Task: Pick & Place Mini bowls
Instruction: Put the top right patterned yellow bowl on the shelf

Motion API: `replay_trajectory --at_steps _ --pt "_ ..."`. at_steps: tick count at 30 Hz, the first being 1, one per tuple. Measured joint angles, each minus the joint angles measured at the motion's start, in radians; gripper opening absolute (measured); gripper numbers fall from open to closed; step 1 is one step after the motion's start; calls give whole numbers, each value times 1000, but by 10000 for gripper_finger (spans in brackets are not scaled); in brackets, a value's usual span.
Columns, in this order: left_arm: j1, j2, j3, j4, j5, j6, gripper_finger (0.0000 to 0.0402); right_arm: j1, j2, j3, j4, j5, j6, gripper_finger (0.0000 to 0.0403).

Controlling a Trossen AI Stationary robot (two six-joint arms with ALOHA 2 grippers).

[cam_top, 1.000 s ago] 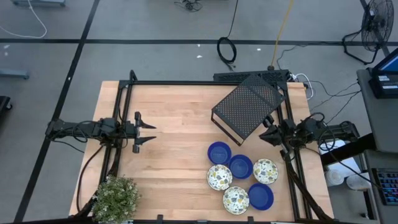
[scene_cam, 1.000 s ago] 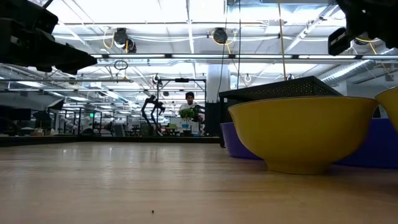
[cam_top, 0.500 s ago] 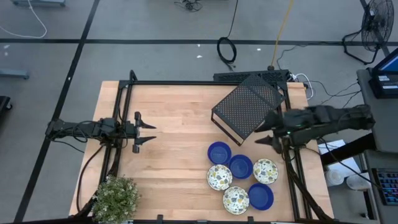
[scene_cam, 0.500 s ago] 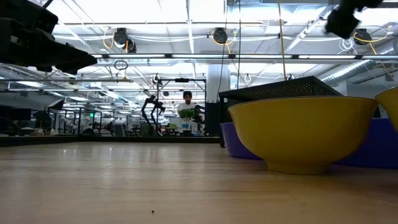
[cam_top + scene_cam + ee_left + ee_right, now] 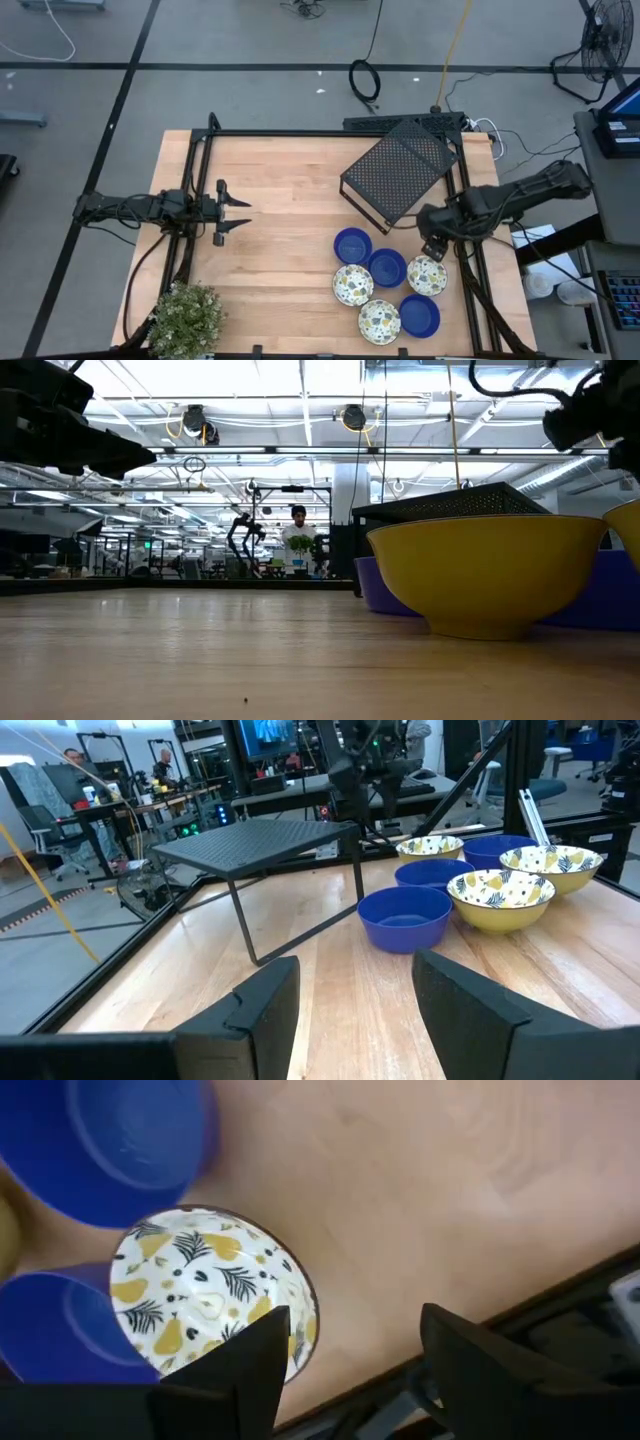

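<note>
right claw: jaws wide apart, nothing in them; I have it hanging over the right-hand side of the table, just above the patterned bowl at the cluster's right edge.
target bowl: cream with leaf-and-pear print, upright, touching a blue bowl on one side and a second blue one on the other.
mini bowls: all six bunched near the front-right corner, none moved out yet by the look of it.
black perforated rack: tilted, near the back-right corner, just beside the cluster.
left claw: parked over the left edge, fingers spread, empty.
step: I read this as the approach for the first pick.
how: I'd pinch the rim on the side facing the table edge, away from the blue neighbours, then lift straight up.
risk: a finger landing between bowls would shove the cluster.
</note>
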Motion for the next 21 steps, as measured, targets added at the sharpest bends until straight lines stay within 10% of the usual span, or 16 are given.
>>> replay_trajectory --at_steps 21 --pt "0 0 0 1 0 0 198 273 -21 -212 256 100 123 191"
